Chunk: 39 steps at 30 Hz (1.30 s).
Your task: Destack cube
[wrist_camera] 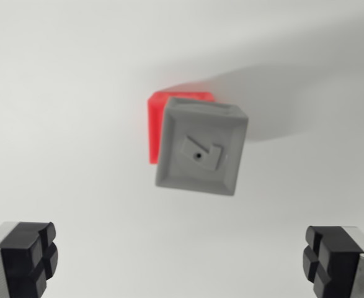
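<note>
A grey cube (pixel 201 147) sits on top of a red cube (pixel 155 124) in the middle of the wrist view. The grey cube's top face has a small raised mark with a dark hole. Only the red cube's left side and a strip of its far edge show past the grey one. My gripper (pixel 180 257) hangs above the stack and is open, with its two black fingertips (pixel 30 256) far apart at the bottom corners. Nothing lies between them. The stack lies beyond the fingertips, toward the top of the view.
The cubes rest on a plain white surface (pixel 64 93). A soft shadow (pixel 281 99) of the stack stretches toward the wrist view's right.
</note>
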Each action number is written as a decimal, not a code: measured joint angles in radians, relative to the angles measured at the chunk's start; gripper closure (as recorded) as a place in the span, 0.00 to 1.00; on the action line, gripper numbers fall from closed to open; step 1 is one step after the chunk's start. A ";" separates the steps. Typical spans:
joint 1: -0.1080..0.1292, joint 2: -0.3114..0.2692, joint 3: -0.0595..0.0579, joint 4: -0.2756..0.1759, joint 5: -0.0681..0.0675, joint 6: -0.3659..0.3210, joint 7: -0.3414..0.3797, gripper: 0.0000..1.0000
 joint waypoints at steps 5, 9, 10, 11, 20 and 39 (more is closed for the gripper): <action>0.001 0.058 0.002 -0.011 0.017 0.061 -0.013 0.00; 0.001 0.093 0.003 -0.016 0.032 0.102 -0.024 0.00; 0.001 0.100 0.004 -0.017 0.035 0.109 -0.026 0.00; 0.001 0.110 0.004 -0.018 0.040 0.120 -0.030 0.00; 0.000 0.198 0.013 -0.022 0.084 0.209 -0.060 0.00; -0.014 0.315 0.040 -0.013 0.148 0.315 -0.108 0.00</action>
